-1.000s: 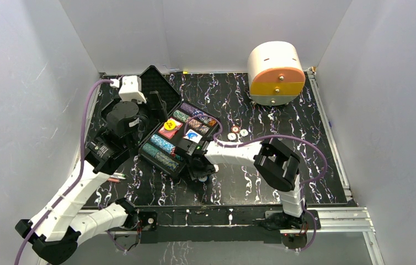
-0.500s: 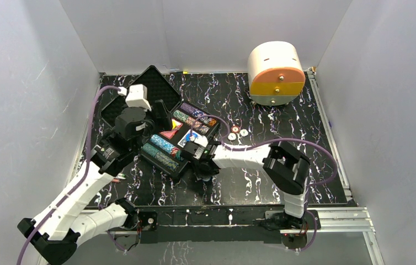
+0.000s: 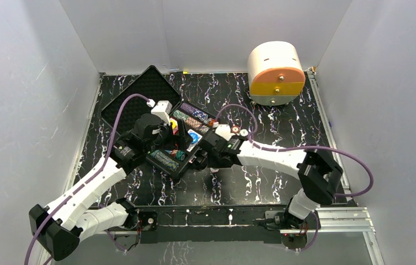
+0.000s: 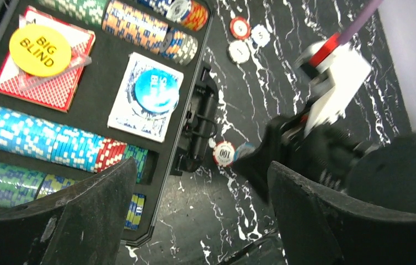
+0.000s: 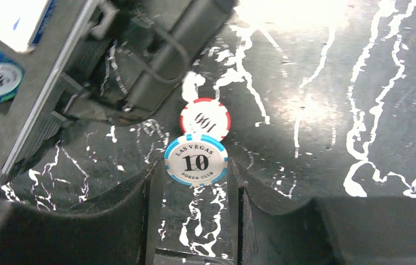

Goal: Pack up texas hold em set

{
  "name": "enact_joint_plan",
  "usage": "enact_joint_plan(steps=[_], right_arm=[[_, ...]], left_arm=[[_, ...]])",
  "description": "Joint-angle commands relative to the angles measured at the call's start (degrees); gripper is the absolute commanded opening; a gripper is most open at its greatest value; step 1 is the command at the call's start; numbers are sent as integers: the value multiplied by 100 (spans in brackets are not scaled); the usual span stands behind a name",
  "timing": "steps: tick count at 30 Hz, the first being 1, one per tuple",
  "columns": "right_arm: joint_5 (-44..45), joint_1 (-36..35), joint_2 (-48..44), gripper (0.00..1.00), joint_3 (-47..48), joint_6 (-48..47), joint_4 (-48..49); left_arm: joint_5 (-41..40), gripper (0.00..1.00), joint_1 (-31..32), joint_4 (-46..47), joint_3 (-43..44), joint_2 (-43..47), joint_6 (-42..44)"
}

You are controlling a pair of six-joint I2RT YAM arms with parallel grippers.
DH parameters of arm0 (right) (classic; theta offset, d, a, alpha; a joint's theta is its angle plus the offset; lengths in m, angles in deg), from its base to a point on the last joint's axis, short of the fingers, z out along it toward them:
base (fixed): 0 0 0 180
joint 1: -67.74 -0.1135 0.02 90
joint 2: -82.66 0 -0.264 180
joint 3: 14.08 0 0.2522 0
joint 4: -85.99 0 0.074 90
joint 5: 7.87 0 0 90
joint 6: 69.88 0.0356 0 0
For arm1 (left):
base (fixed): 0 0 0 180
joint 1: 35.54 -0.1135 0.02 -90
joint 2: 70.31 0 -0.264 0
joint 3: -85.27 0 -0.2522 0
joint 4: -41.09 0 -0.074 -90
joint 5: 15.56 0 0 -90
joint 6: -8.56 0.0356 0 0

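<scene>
One loose chip lies beside the case [image 4: 192, 132], three farther off.

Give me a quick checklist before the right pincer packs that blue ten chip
1. Right pincer astride the blue 10 chip: ok.
2. Firm grip on that chip: ok.
3. Red 100 chip apart from the blue one: ok, the blue one is lifted.
4. Case lid open for loading: ok.
5. Left pincer open, holding nothing: ok.
6. Four loose chips on the table remain unpacked: not ok.
</scene>
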Motion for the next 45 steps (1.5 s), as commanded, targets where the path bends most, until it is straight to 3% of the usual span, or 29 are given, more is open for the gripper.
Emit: enact_joint_plan(steps=[1, 8, 14, 24, 36, 42, 45], right_arm=[[-153, 437, -588, 49, -379, 536, 392], [-979, 1211, -1324, 49, -969, 1106, 1049], [-1548, 1552, -1704, 49, -1182, 1549, 1694], [-2366, 1644, -1675, 49, -1199, 2048, 2324], [-3022, 1649, -1367, 50, -1252, 2183, 2714], [-3324, 1649, -1183, 49, -1299, 2303, 2874], [-3438, 1649, -1156, 50, -1332, 2326, 3005]], left_arm=[[233, 87, 16, 281, -224, 89, -176], [1268, 80, 16, 1151, -812, -212, -393], [2017, 77, 16, 2480, -1414, -397, -819], [2090, 72, 24, 3818, -1883, -756, -1299], [1934, 49, 25, 4397, -2165, -1028, -1892], [1710, 32, 30, 4569, -2272, -1062, -2085], [1672, 18, 26, 4556, -2260, -1097, -1976]])
